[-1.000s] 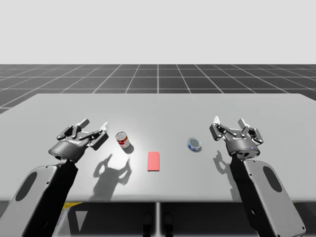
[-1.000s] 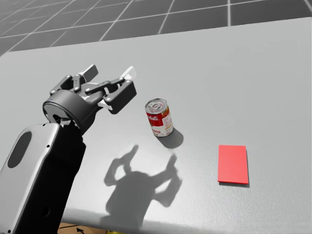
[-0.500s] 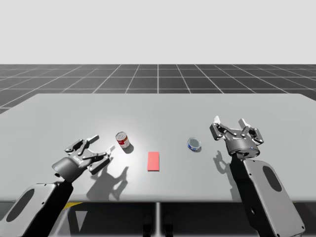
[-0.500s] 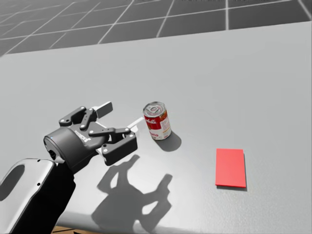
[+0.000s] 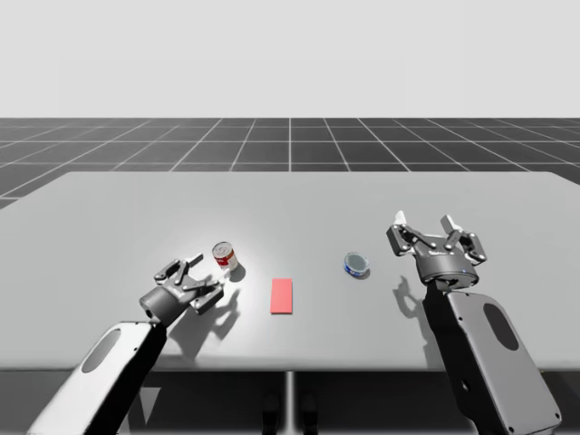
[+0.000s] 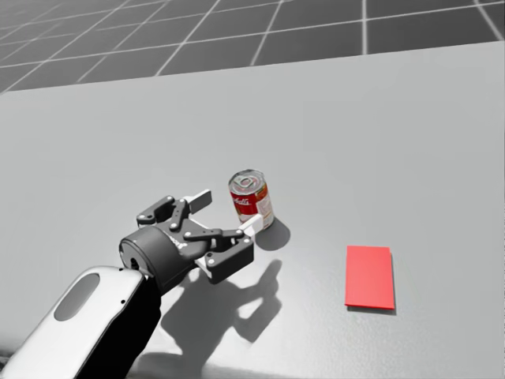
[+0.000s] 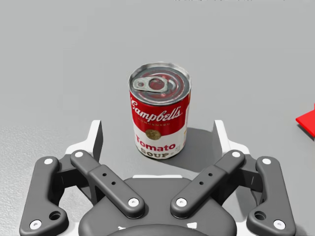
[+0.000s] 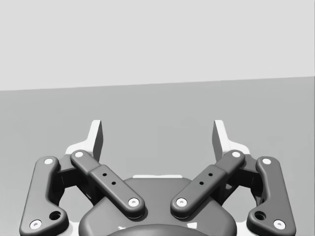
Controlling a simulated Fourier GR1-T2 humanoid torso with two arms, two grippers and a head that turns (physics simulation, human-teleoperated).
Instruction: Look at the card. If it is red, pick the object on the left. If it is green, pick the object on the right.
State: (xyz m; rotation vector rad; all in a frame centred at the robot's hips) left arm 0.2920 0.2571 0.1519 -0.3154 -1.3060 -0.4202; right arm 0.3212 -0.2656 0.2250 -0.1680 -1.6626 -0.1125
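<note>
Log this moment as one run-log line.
card: red | target: red can, upright, left of card | left tool: open, facing red can | right tool: open, right of blue tin | grasp: not yet

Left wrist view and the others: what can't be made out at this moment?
1. Card: in the left wrist view it is cut off by the edge, so just one red corner shows.
2. Red can: its far side is turned away in the left wrist view.
3. Flat blue can: in the high view it is too small to tell what is on its top.
</note>
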